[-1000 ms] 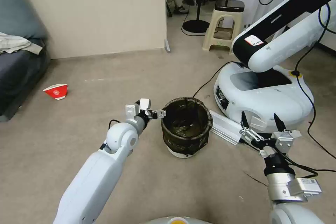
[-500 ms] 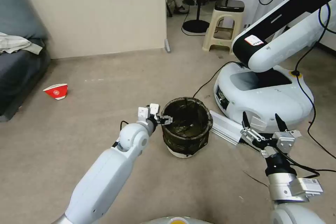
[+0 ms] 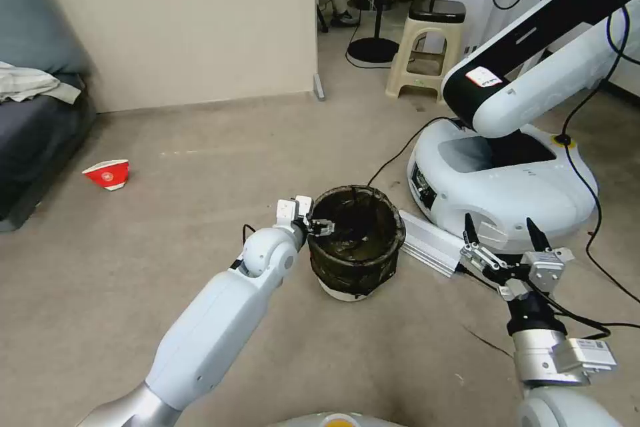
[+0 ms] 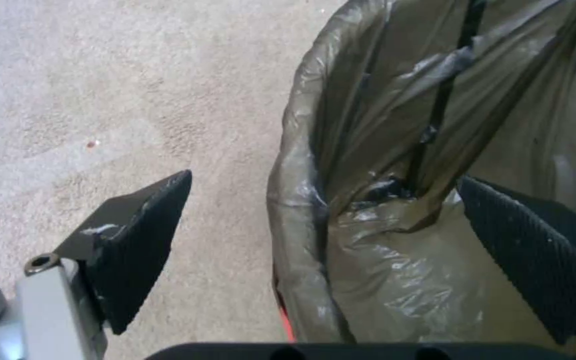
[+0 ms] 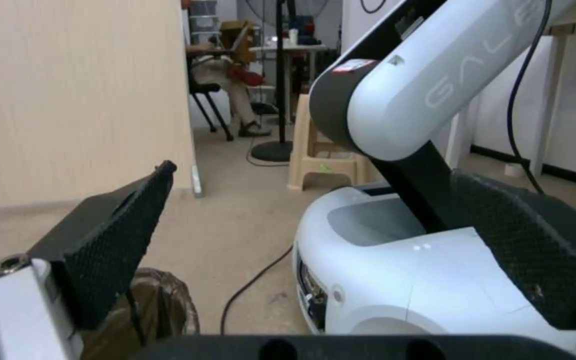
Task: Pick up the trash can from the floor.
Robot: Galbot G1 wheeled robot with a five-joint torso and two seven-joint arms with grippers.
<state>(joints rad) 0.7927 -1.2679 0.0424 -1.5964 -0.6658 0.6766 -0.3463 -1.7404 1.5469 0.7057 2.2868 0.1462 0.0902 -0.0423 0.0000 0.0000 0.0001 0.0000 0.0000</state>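
- Head view: one trash can, a small round bin with a white base and a dark olive-black plastic bag wrapped over its rim, stands upright on the beige-grey floor, in the middle of the open space.
- The left gripper sits at the can's near-left rim, fingers spread, one inside the mouth and one outside.
- The right gripper hangs to the can's right, apart from it, its two black fingers wide open.
- One white domed robot base with an arm crowds the can's right side; a pale flat rail lies between them, close to the can.
- One red-and-white paper cup lies well off to the left, near a dark grey sofa. One beige plastic stool stands further back.
- Bare floor lies open in front of and left of the can.
- Left wrist view: two ribbed black pads straddle the bagged rim, with a gap on each side.
- Right wrist view: the fingers are spread; the bag's edge shows low down, beside the white base.
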